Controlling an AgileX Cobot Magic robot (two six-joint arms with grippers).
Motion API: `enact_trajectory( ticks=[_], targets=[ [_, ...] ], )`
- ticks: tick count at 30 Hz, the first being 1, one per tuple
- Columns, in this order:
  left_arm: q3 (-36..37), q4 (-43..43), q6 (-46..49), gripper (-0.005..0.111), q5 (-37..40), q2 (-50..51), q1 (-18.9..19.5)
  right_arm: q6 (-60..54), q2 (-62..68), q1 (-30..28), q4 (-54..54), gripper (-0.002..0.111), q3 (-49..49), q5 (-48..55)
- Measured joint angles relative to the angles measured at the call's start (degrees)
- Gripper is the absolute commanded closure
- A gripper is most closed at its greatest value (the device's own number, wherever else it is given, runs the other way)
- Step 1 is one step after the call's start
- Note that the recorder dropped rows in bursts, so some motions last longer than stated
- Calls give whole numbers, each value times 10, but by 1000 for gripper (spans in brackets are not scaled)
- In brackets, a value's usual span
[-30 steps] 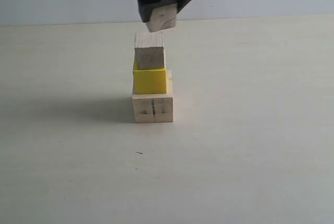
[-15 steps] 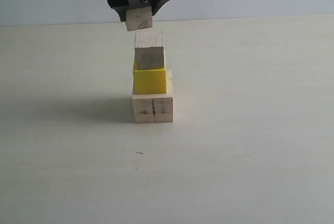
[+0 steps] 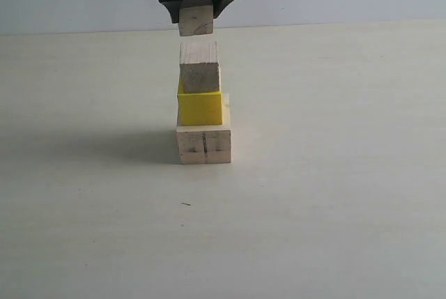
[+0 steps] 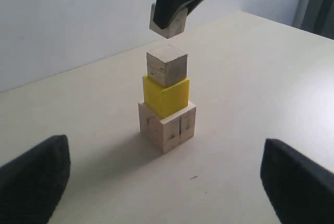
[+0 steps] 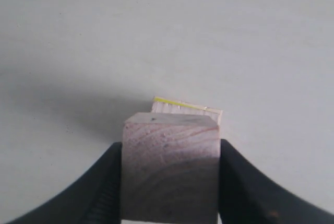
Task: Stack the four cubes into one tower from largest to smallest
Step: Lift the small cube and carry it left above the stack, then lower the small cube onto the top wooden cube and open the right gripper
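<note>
The right gripper (image 3: 196, 12) clamps the small cube (image 3: 196, 22) just above the stack (image 3: 201, 108); the left gripper (image 4: 167, 182) gapes, with open table (image 3: 334, 208) all around.

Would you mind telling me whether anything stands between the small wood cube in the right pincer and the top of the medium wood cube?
Nothing visible does. The small wood cube, clamped in the right pincer, hangs above the medium wood cube, whose top is bare; only open air lies between them.

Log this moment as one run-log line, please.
stage: final placement | right gripper: holding small cube above medium cube | left gripper: open
</note>
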Motion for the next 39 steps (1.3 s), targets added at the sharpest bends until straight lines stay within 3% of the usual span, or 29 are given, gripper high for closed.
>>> enact_trajectory(
  ticks=[17,39],
  targets=[
    [0,0,1,12,0,0,0,-8,0,-31,21,108,0,1],
    [0,2,1,12,0,0,0,-14,0,-29,32,108,19,1]
  ],
)
